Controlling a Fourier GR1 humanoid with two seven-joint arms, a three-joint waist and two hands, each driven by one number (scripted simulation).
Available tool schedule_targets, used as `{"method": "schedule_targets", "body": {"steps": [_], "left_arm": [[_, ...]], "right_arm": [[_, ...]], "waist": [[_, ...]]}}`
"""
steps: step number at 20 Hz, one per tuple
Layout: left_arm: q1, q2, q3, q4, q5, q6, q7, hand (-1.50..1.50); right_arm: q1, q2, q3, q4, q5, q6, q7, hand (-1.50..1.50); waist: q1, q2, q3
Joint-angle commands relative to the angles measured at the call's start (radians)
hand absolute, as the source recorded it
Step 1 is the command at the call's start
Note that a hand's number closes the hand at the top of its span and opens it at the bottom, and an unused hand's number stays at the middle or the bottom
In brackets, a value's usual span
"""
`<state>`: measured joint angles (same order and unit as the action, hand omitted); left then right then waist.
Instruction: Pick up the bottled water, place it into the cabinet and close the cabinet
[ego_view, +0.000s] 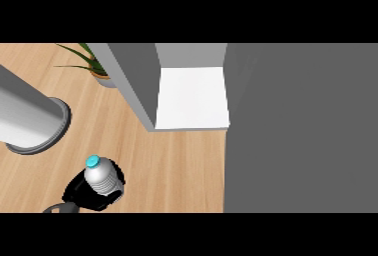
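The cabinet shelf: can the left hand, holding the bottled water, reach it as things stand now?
Probably yes. The left hand is curled round the bottled water, the cabinet is open, and bare floor lies between it and the white shelf.

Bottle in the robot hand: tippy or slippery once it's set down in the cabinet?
The bottle looks tall and narrow, so probably tippy if set down tilted. Its ribbed sides likely help the left robot hand curled round it. The cabinet floor looks flat, so it would probably stand.
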<state>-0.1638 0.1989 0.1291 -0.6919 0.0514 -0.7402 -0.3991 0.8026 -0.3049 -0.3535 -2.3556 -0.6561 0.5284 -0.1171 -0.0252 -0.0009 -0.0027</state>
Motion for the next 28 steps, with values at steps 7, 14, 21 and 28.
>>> {"method": "schedule_targets", "body": {"steps": [7, 14, 21, 28], "left_arm": [[0.027, -0.012, 0.013, -0.084, 0.048, -0.021, -0.121, 1.50], [0.017, -0.049, 0.227, -0.163, 0.162, 0.324, -0.243, 1.50], [-0.004, -0.138, 0.148, -0.294, 0.149, 0.390, -0.146, 1.50], [-0.003, -0.198, -0.049, -0.447, 0.185, 0.575, -0.049, 1.50]], "right_arm": [[0.069, 0.012, -0.016, -0.188, -0.117, -0.044, 0.049, -1.50], [0.082, 0.014, -0.017, -0.121, -0.090, -0.009, -0.011, -1.50], [0.124, 0.008, -0.044, -0.216, -0.154, -0.041, 0.044, -1.50], [0.106, -0.009, -0.071, -0.174, -0.155, -0.008, 0.013, -1.50]], "waist": [[0.015, -0.002, 0.000], [0.016, -0.005, 0.001], [0.015, -0.002, 0.001], [0.008, -0.004, 0.002]]}}
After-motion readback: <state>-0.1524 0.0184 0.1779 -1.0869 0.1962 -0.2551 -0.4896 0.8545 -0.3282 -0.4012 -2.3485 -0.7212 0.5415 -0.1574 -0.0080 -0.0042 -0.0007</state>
